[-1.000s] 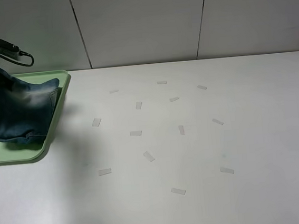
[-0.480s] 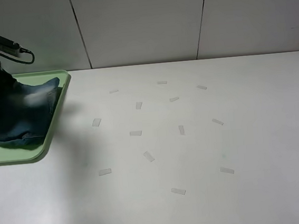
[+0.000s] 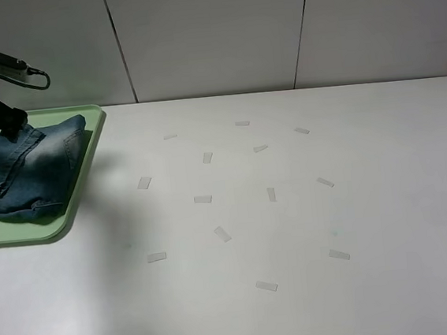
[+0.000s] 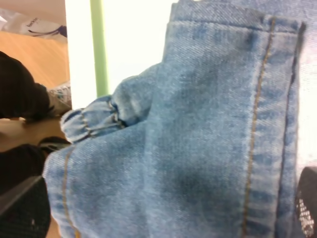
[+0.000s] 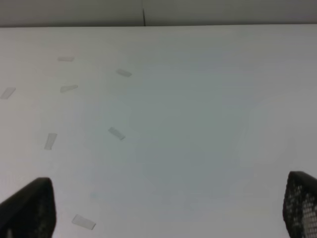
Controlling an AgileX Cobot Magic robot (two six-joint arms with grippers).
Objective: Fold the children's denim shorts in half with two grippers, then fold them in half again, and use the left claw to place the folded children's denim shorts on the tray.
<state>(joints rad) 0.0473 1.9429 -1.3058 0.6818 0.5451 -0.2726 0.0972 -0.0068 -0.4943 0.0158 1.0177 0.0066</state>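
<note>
The folded children's denim shorts (image 3: 26, 171) lie flat on the pale green tray (image 3: 76, 212) at the table's far left. My left claw (image 3: 7, 123) hangs just above their back edge, open, with nothing in it. In the left wrist view the denim (image 4: 198, 139) fills the picture between the widely spread fingers (image 4: 22, 210) of the left gripper (image 4: 166, 210), and a strip of the tray's rim (image 4: 97, 44) shows. My right gripper (image 5: 166, 208) is open over bare table and does not show in the exterior high view.
Several small pale tape strips (image 3: 203, 199) are scattered over the middle of the white table (image 3: 369, 201). A panelled wall stands behind. The tray reaches the table's left edge, beyond which lies a wooden floor (image 4: 29, 54).
The left claw has opened and let go of the shorts, which dropped from a hanging bundle to lie flat on the tray. The claw has stayed near the tray's rear edge.
</note>
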